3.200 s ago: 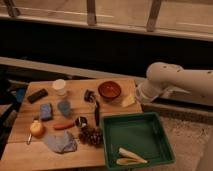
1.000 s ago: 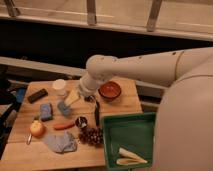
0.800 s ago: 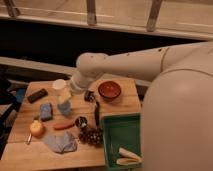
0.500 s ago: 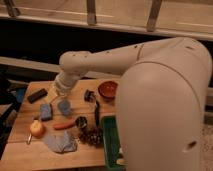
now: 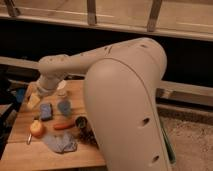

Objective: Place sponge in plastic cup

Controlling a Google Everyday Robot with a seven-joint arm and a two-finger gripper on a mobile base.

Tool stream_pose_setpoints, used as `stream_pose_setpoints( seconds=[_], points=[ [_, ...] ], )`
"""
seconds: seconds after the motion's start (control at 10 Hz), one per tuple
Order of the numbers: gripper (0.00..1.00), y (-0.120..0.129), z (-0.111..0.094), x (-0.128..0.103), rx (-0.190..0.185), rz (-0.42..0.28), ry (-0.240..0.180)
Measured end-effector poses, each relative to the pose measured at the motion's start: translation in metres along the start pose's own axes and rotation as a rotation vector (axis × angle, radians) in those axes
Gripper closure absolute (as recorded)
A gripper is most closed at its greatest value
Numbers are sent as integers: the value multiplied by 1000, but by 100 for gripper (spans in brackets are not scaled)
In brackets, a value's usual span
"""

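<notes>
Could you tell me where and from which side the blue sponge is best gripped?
From above, across its two long sides: the blue sponge lies flat on the table, top face free. The gripper hangs just beyond it.

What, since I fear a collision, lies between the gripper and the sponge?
Nothing visible. The gripper hangs over the back left of the table, its own yellow fingers showing below it, the white cup beside it.

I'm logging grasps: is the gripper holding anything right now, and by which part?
Nothing: the gripper is at the left rear of the table, beside the white cup, with its fingers open.
</notes>
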Motion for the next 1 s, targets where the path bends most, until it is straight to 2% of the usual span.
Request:
stream_pose_setpoints(
  seconds=[0.2, 0.5, 0.8, 1.0],
  points=[
    [26, 2, 15, -16, -15, -35, -8],
    [26, 3, 31, -35, -65, -56, -10],
    [26, 3, 31, -35, -67, -55, -9],
    [26, -4, 34, -26, -75, -30, -38]
  ],
)
